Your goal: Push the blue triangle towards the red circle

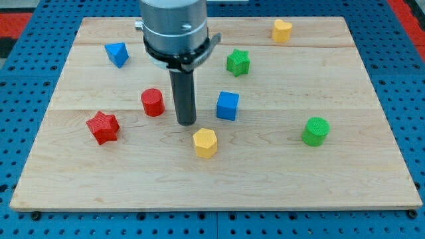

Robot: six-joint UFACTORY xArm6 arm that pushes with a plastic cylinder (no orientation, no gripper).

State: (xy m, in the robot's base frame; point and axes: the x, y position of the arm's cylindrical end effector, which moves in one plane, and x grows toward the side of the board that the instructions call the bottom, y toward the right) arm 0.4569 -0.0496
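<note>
Yellow and six-sided, the yellow hexagon block (205, 142) lies closest to the table's (372, 186) near edge, about midway along it. Just above it, my tip (187, 123) rests on the wood between the red circle (153, 102) on the view's left and the blue cube (227, 105) on the view's right, close to both but touching neither. No gripper exists on this arm; it ends in a plain dark rod, so nothing is being held. Left of the red circle and slightly nearer the bottom edge sits the red star (103, 127). The blue triangle (117, 54) sits well up toward the table's far left corner, well apart from the red circle and from my tip. A green star (238, 62) sits right of the arm's grey body, toward the far edge, and the yellow heart (281, 30) lies near the far edge toward the right corner. A green cylinder (315, 131) stands alone near the right edge, roughly level with the yellow hexagon block.
</note>
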